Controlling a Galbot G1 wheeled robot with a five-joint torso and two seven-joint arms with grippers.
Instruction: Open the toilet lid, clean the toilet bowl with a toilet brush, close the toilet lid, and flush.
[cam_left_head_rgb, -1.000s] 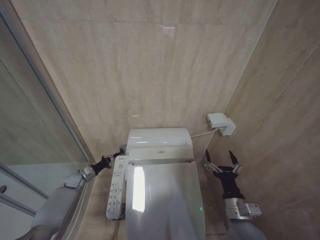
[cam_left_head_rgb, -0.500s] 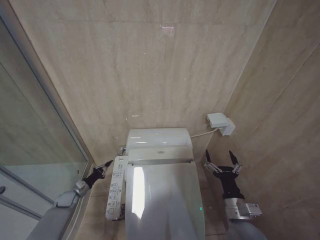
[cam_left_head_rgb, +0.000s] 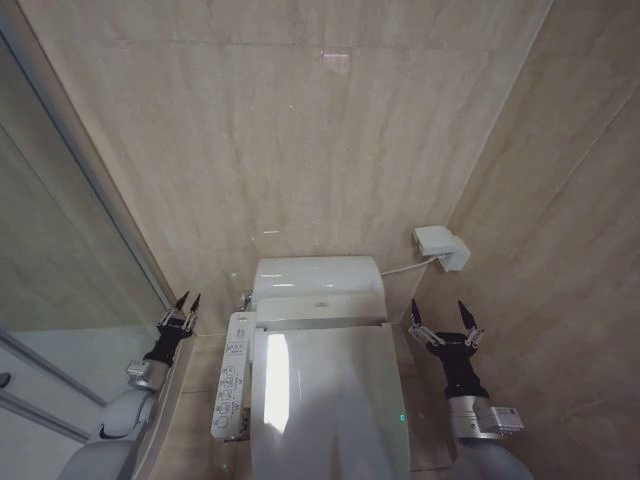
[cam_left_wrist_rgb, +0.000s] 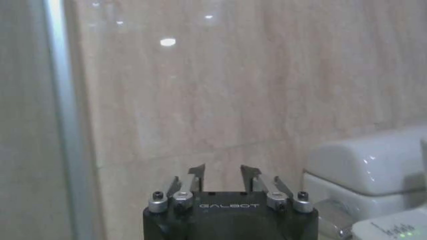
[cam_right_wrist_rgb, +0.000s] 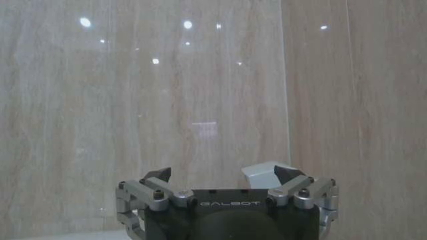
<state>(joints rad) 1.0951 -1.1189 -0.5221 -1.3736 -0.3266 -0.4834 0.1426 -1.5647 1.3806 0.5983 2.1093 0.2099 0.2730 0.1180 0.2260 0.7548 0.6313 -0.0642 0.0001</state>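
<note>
Toilet lid (cam_left_head_rgb: 330, 395) shut flat over bowl, glossy, likely slippery, light, hinged at rear; best grip judged at front rim. Left gripper (cam_left_head_rgb: 183, 303) left of lid, beside control panel (cam_left_head_rgb: 232, 375), raised, jaws slightly apart, empty. Right gripper (cam_left_head_rgb: 444, 322) right of lid, upright, jaws spread wide, empty

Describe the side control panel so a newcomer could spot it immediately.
Start at the toilet with its closed toilet lid against the tiled back wall. Along the lid's edge on the robot's left runs a narrow white side control panel. Rows of small buttons set it apart from the smooth lid and from the white box on the right wall.
</note>
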